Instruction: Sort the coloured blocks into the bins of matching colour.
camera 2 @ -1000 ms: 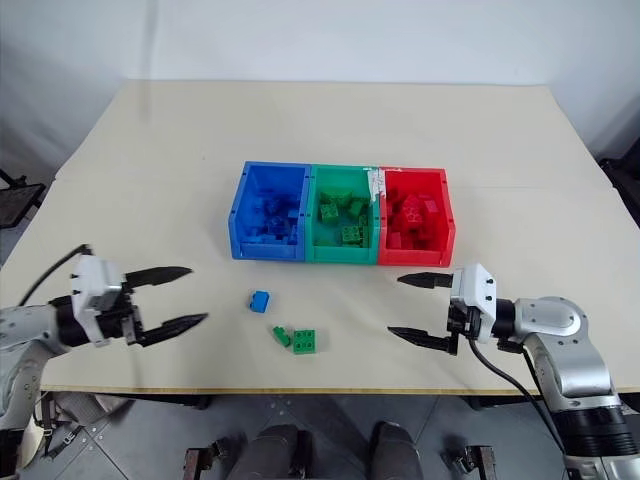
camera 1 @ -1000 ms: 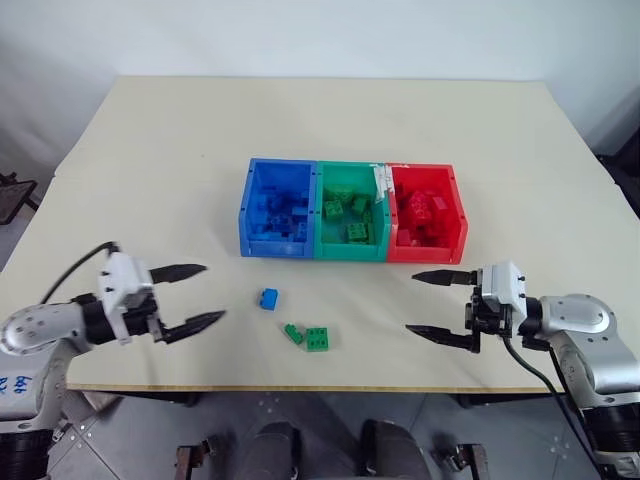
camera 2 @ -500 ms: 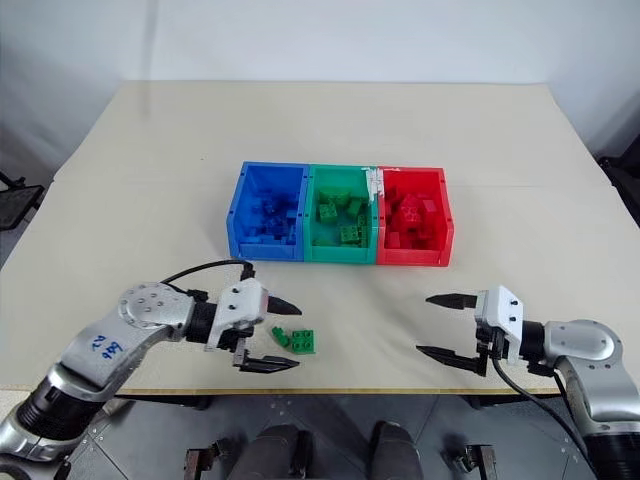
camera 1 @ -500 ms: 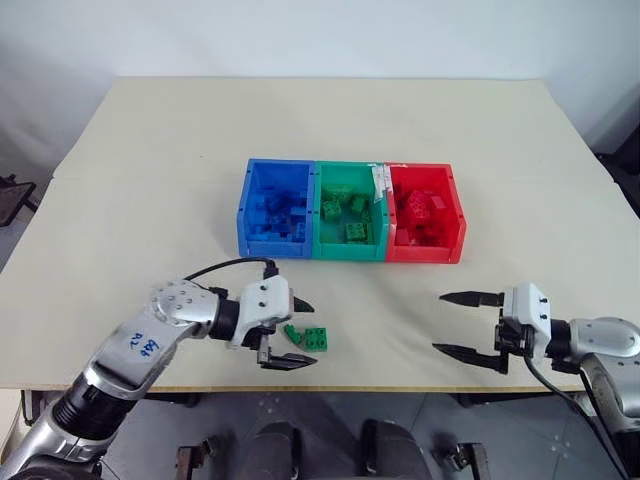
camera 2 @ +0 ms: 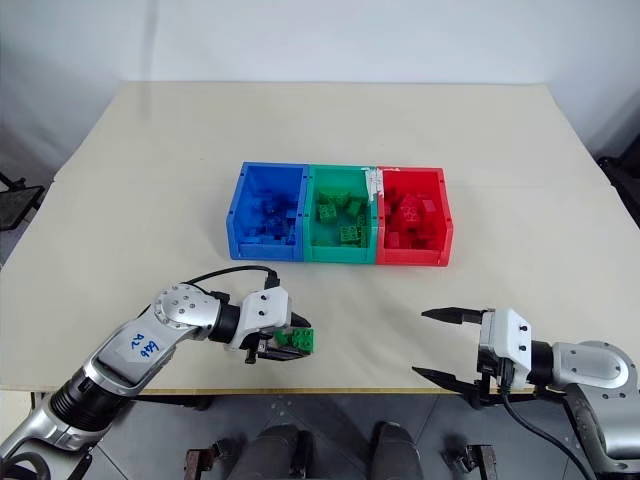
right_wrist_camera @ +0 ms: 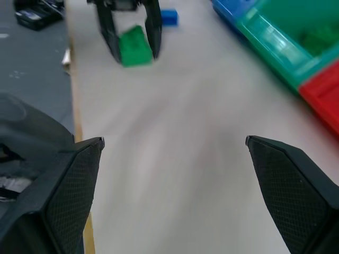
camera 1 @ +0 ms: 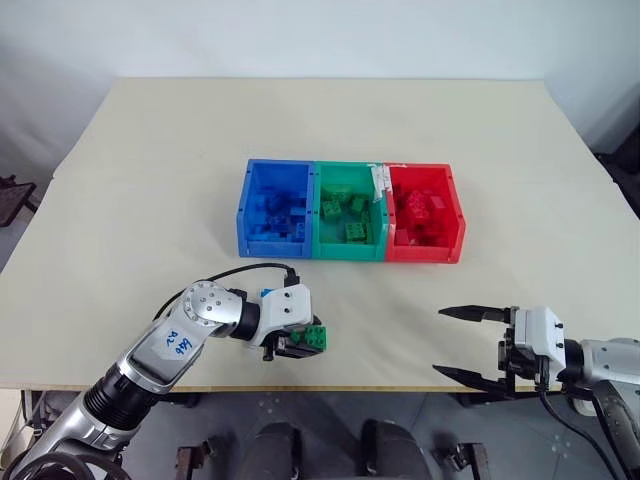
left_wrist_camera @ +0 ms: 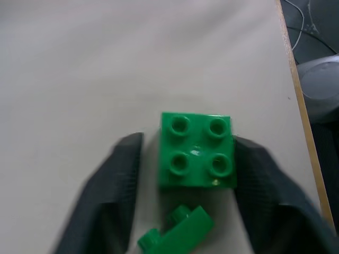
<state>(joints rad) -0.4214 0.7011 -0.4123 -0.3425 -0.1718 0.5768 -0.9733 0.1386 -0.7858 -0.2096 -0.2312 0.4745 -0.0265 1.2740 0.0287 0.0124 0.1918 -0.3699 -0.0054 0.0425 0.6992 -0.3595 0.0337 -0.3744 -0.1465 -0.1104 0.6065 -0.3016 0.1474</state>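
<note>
Nearest the table's front edge, the left gripper [left_wrist_camera: 185, 159] straddled a square green brick [left_wrist_camera: 196, 150] with four round studs, its matte black fingers [left_wrist_camera: 114, 185] close beside the glossy plastic but with a gap on one side; whether it gripped, I could not tell. A smaller green piece [left_wrist_camera: 177, 231] lay just beside it. The right gripper [camera 2: 450, 347] hung with its fingers spread and empty. Farther back, the joined blue, green and red bins [camera 1: 350, 247] held matching bricks.

Green block [left_wrist_camera: 196, 150]: glossy studded plastic. Bins [camera 1: 350, 250]: smooth plastic. Counter [camera 1: 330, 130]: matt beige. Fingers [right_wrist_camera: 77, 182]: black, finely textured.
</note>
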